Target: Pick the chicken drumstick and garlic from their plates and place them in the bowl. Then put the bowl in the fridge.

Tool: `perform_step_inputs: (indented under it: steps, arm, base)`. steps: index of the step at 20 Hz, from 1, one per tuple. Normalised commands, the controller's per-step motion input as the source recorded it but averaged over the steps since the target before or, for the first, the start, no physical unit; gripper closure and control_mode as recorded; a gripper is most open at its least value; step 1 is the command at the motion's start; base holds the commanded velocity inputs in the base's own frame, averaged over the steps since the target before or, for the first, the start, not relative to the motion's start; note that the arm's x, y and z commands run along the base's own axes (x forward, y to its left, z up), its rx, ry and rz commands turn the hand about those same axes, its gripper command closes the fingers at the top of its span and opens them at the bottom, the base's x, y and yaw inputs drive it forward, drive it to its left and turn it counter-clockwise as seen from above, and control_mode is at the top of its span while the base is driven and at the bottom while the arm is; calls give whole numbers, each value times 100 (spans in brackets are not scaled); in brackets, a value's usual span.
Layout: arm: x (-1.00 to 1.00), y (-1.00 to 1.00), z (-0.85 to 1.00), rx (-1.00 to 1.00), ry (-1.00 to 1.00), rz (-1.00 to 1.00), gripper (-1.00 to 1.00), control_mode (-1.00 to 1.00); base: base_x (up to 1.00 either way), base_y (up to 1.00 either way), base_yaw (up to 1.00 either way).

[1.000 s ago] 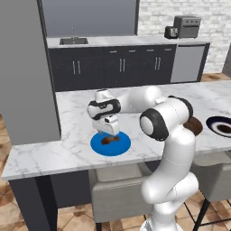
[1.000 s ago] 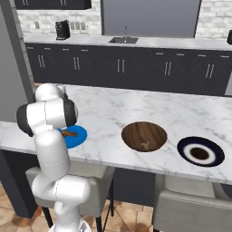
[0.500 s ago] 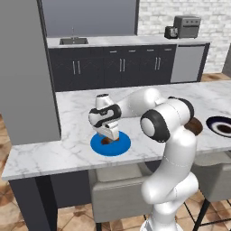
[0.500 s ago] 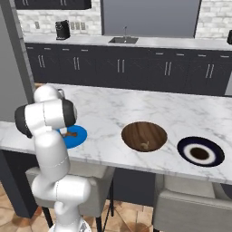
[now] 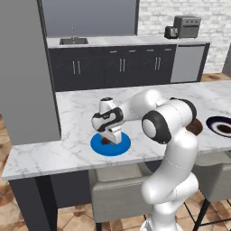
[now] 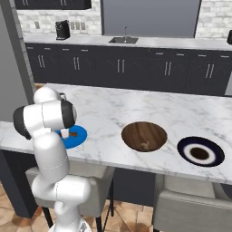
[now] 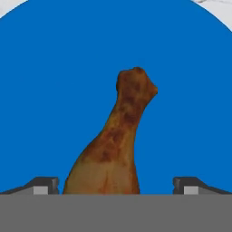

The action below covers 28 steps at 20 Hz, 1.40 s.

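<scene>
Left base view, centre-left of frame — the gripper (image 5: 109,139) has come down over the past second from a hover above the blue plate (image 5: 97,145) to sit right at plate level, the hand now low against it. Chicken drumstick (image 5: 105,141) shows as a dark brown patch on the plate beside the fingers.

Hand view — drumstick (image 7: 114,149) lies on the blue plate (image 7: 54,90), thick end at bottom centre of frame between the 2 fingertips (image 7: 43,185), thin knobbed end pointing toward upper centre. Jaws stand wide, 1 tip on each side of the meat, not touching it.

Right base view, left to right: blue plate (image 6: 78,135) at left, partly behind the arm; wooden plate (image 6: 144,136) at centre with a small pale lump on it, likely the garlic (image 6: 145,145); dark bowl (image 6: 200,152) at right, nothing visible in it.

Judgement — descent looks finished; closing on the thick end should come next. Drumstick not yet gripped, bowl well apart toward frame right.
</scene>
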Motion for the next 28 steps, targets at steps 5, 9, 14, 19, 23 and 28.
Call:
perform_step_inputs:
  steps: [5, 9, 14, 19, 23, 28]
  arm:
    - [3, -4, -11, 3, 0, 0, -100, -100]
    - [0, 0, -6, 6, 0, 0, 100, -100]
    - [0, 0, 0, 6, 0, 0, 100, -100]
    - [-2, -6, 30, 2, 2, 0, 100, -100]
    - [-20, -26, 54, 0, 2, 0, 100, -100]
    - [-20, -39, 53, 0, 0, 4, 100, -100]
  base:
    - [0, 0, 0]
    - [0, 0, 0]
    - [0, 0, 0]
    - [0, 0, 0]
    - [0, 0, 0]
    - [0, 0, 0]
